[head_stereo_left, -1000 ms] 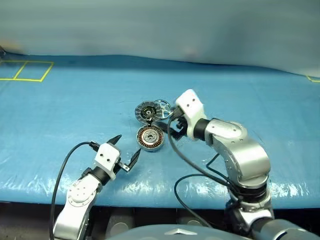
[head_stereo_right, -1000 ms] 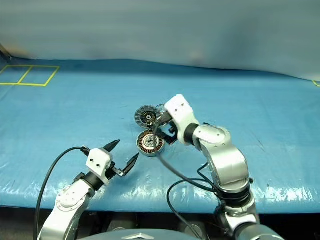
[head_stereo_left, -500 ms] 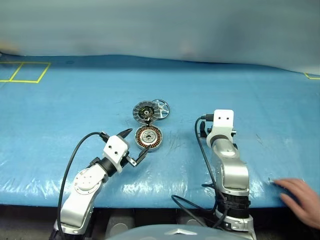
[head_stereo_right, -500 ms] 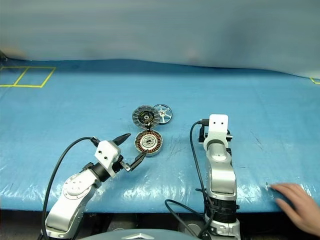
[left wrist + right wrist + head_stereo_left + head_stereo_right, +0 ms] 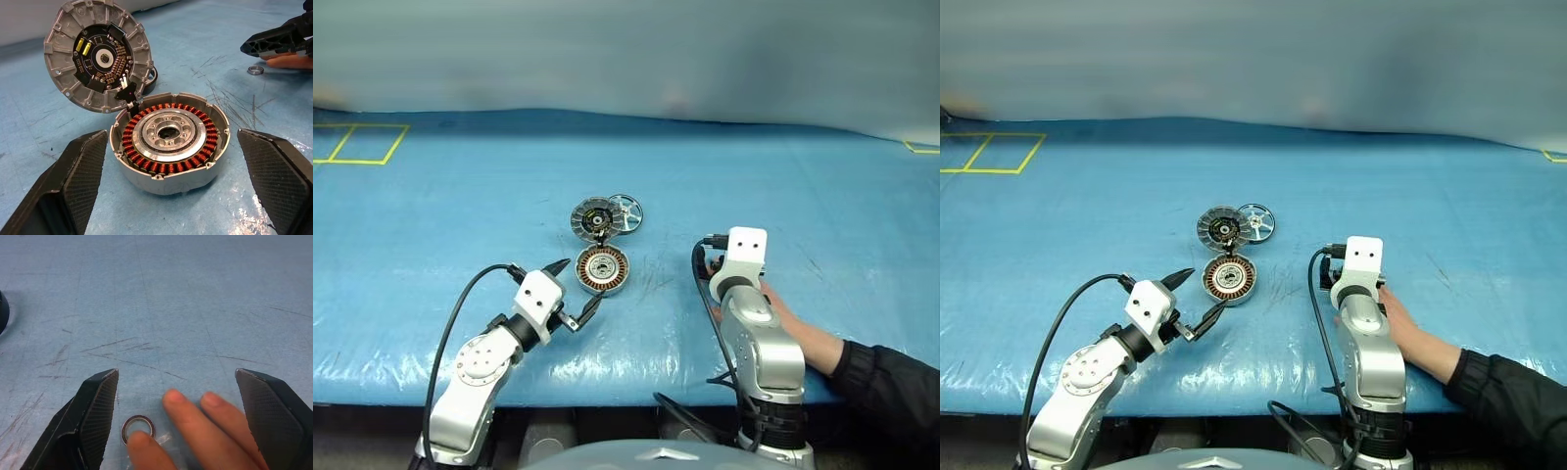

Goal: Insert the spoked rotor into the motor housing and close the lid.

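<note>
Gaping wide and empty, left gripper (image 5: 171,196) is sitting just short of the motor housing (image 5: 604,269), with the lid (image 5: 592,217) propped open behind it and the spoked rotor (image 5: 626,212) lying beside the lid. Right gripper (image 5: 178,431) is spread too, empty, a person's fingers (image 5: 195,423) reaching between its jaws by a small ring (image 5: 138,427). Judging by this, the ring is waiting to be picked. No readable writing is showing.

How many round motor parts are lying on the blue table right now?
4. The motor housing lies nearest the left gripper; the lid sits just beyond it, the spoked rotor beside the lid, partly behind it. A small ring lies between the right gripper's fingers, by a person's fingertips.
</note>
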